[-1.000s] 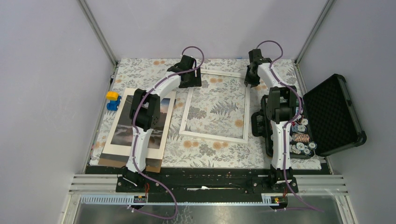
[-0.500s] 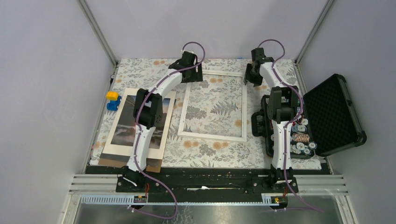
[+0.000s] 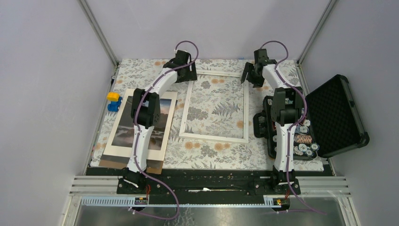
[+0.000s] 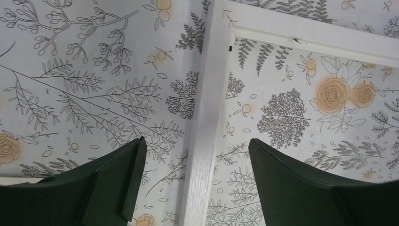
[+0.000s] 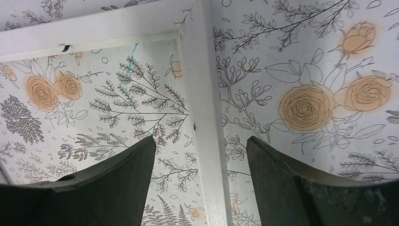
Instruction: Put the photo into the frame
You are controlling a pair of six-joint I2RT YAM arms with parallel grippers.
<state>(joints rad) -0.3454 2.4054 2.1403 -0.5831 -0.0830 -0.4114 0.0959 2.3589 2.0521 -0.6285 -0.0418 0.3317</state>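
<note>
A floral-patterned cloth [image 3: 216, 153] covers the table. At its right edge a black case [image 3: 336, 115] lies open, with round chips [image 3: 303, 139] packed in its near half. The frame [image 3: 214, 137] lies flat in the middle of the cloth, and the leaf pattern shows through its see-through centre. To its left, just beside it but not overlapping, is a stack: a brown backing board [image 3: 108, 163] at the bottom, a white mat [image 3: 113, 150] on that, and the photo [image 3: 121, 129] showing dark within the mat. The left arm's elbow crosses above part of the photo. Both arms reach to the far end of the frame. The left gripper [image 3: 188, 75] is over the frame's far left corner, and in its wrist view the two dark fingers [image 4: 117, 183] are spread wide, one on each side of the frame's left rail [image 4: 204, 122] and clear of it, with nothing held. The right gripper [image 3: 249, 77] mirrors this at the far right corner. Its fingers [image 5: 117, 183] are parted to either side of the right rail [image 5: 202, 108] and hold nothing, and the corner joint sits just ahead of the tips. Whether either set of fingertips touches the cloth cannot be told. The photo is well apart from both grippers — it lies near the table's left side, and they are at the far end. A small yellow-and-blue toy [image 3: 113, 101] sits at the cloth's left edge, beside the far corner of the stack.
</note>
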